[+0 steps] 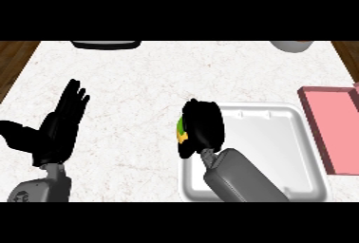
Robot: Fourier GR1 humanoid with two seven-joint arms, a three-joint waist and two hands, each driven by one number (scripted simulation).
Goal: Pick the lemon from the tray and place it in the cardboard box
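Observation:
The lemon (pixel 181 131) shows only as a small yellow-green sliver at the left edge of the white tray (pixel 280 137). My right hand (pixel 202 127) lies over it with its fingers curled round it, hiding most of the fruit. A pink-walled box (pixel 335 137) stands to the right of the tray, cut off by the picture's right edge. Over at the left side of the counter, my left hand (pixel 57 129) rests open with its fingers pointing up, far from the tray.
A dark round object (pixel 105 44) sits at the counter's far edge, left of centre. A white rounded object (pixel 291 45) sits at the far right. Wooden floor shows past the counter's far corners.

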